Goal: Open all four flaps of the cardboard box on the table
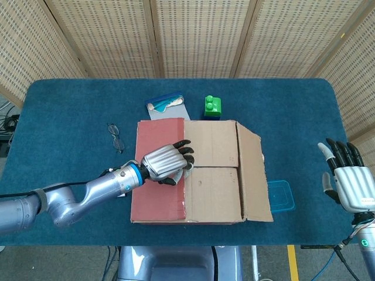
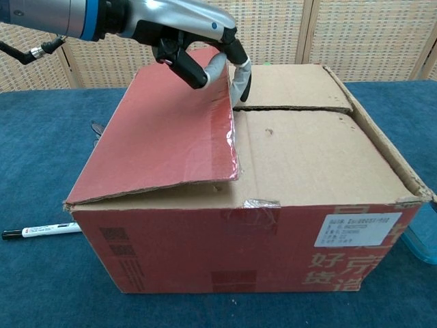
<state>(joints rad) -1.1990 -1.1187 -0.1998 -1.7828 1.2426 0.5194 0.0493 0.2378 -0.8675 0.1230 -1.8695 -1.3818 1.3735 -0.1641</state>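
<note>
Flanking the cardboard box (image 1: 199, 172): glasses (image 1: 115, 137), green block (image 1: 213, 107), blue lid (image 1: 280, 196); left robot hand (image 1: 165, 162) hooking its red flap (image 2: 160, 133).

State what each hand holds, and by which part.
The left hand grips the red flap of the box by its free inner edge, fingers curled over it. The right hand holds nothing.

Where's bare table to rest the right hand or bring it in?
Free: the blue cloth right of the cardboard box, between the blue tray and the far edge, near the right hand. Also far left, beyond the glasses. Crowded: behind the box, with packet and green block.
</note>
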